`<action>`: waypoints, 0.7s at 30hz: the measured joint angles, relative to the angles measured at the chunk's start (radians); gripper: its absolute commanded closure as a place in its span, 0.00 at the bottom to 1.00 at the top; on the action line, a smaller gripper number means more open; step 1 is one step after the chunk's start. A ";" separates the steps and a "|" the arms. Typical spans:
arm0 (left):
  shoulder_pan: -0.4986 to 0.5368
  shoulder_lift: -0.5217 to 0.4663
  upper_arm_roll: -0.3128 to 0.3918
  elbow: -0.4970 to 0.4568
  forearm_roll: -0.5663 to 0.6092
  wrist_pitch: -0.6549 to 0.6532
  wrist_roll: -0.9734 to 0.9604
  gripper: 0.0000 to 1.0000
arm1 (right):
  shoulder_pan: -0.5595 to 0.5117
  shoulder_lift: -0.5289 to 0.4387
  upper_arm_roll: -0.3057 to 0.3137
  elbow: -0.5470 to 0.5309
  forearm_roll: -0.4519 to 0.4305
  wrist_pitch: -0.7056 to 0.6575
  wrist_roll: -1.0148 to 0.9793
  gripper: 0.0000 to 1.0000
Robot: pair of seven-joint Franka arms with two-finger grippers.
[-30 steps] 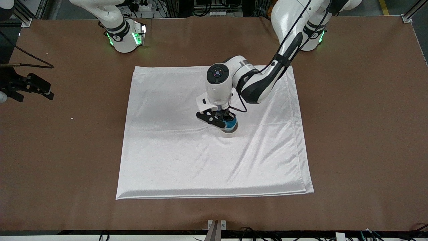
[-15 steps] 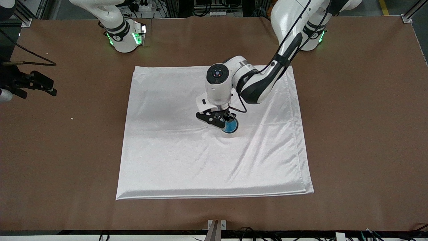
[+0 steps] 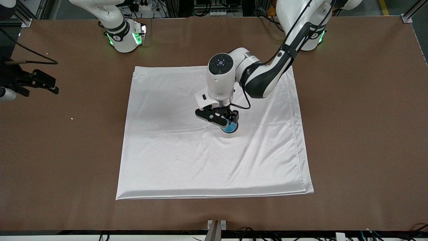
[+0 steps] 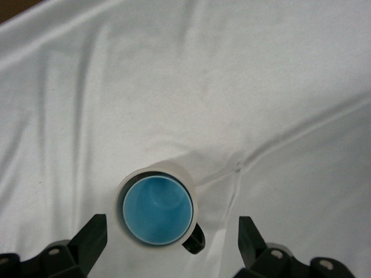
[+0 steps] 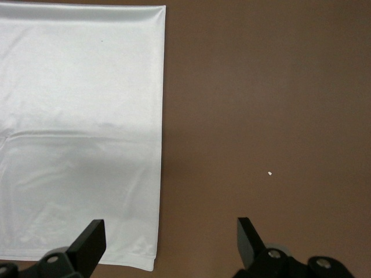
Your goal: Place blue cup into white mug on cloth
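Note:
The blue cup (image 3: 230, 127) stands inside the white mug (image 3: 229, 134) near the middle of the cloth (image 3: 167, 150). In the left wrist view the blue cup (image 4: 157, 209) fills the white mug (image 4: 123, 197), whose dark handle (image 4: 196, 240) sticks out to one side, on the cloth (image 4: 232, 87). My left gripper (image 3: 220, 119) hangs just above the mug, open and empty, with its fingers (image 4: 93, 237) apart on either side of it. My right gripper (image 3: 41, 83) waits open and empty over the bare table at the right arm's end.
The brown table (image 3: 351, 134) surrounds the cloth. The right wrist view shows a corner of the cloth (image 5: 75, 116), bare table (image 5: 261, 87) and a small white speck (image 5: 270, 173), which also shows in the front view (image 3: 71, 118).
My left gripper let go of the blue cup, which now sits down in the mug, and rose a little. My right gripper drifted slightly toward the cloth.

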 measured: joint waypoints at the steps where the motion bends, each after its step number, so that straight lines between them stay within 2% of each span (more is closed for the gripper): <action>1: 0.001 -0.012 0.000 -0.001 0.000 -0.016 -0.005 0.00 | 0.001 0.000 0.000 0.000 0.000 0.000 0.000 0.00; 9: 0.012 -0.146 0.000 -0.025 0.000 -0.166 -0.017 0.00 | 0.006 -0.002 0.000 0.000 0.000 0.000 0.000 0.00; 13: 0.028 -0.260 -0.001 -0.085 -0.015 -0.195 -0.017 0.00 | 0.006 -0.002 0.000 0.000 0.000 0.000 0.000 0.00; 21: 0.091 -0.484 0.000 -0.193 -0.127 -0.293 -0.018 0.00 | 0.006 -0.002 0.000 0.000 0.000 0.000 0.000 0.00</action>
